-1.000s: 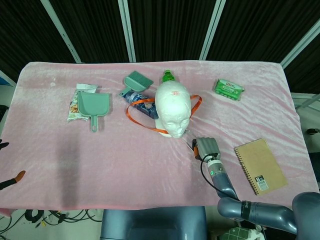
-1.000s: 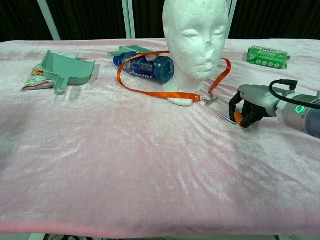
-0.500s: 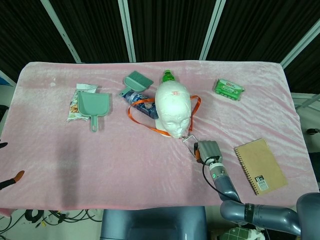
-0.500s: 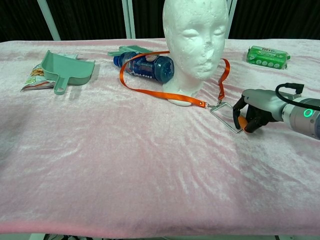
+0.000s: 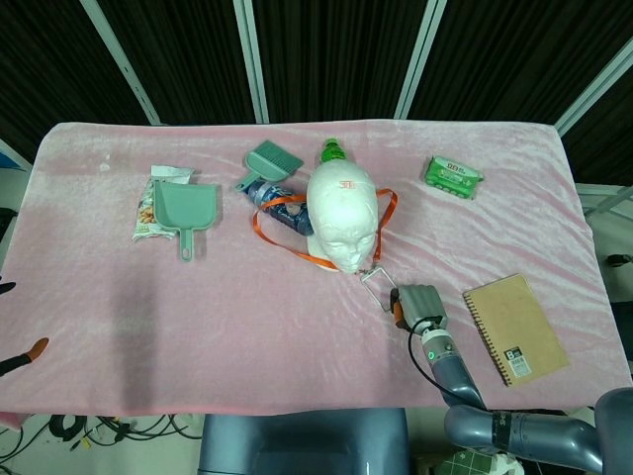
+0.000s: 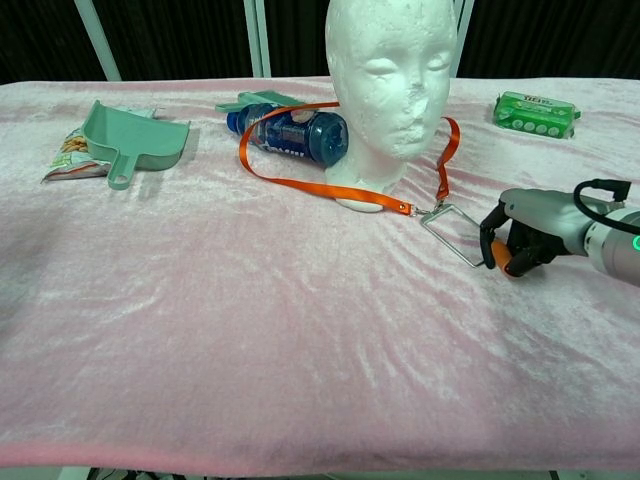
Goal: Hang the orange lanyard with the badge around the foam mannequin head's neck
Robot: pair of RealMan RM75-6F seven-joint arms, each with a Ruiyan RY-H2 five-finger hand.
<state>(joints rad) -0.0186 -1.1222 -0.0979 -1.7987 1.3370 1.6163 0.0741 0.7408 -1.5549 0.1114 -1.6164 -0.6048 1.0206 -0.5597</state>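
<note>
The white foam mannequin head [image 6: 390, 70] [image 5: 341, 213] stands upright at the table's middle. The orange lanyard [image 6: 330, 187] [image 5: 297, 254] loops behind its neck, and both straps run down to a clip in front. From the clip, the clear badge [image 6: 452, 232] [image 5: 380, 285] lies flat on the pink cloth. My right hand [image 6: 522, 243] [image 5: 417, 302] rests on the cloth just right of the badge with its fingers curled in. The badge's near corner lies at its fingertips. Only the fingertips of my left hand [image 5: 22, 356] show, apart, at the head view's left edge, off the table.
A blue bottle [image 6: 295, 135] lies behind the lanyard's left strap, with a green brush [image 5: 269, 163] beyond it. A green dustpan [image 6: 135, 140] sits on a snack bag [image 5: 148, 213] at the left. A green pack [image 6: 537, 112] lies back right and a brown notebook [image 5: 514, 329] front right.
My right hand has drawn right and toward the front edge. It first pulled the badge and lanyard straps out; in the last half second the badge stayed put.
</note>
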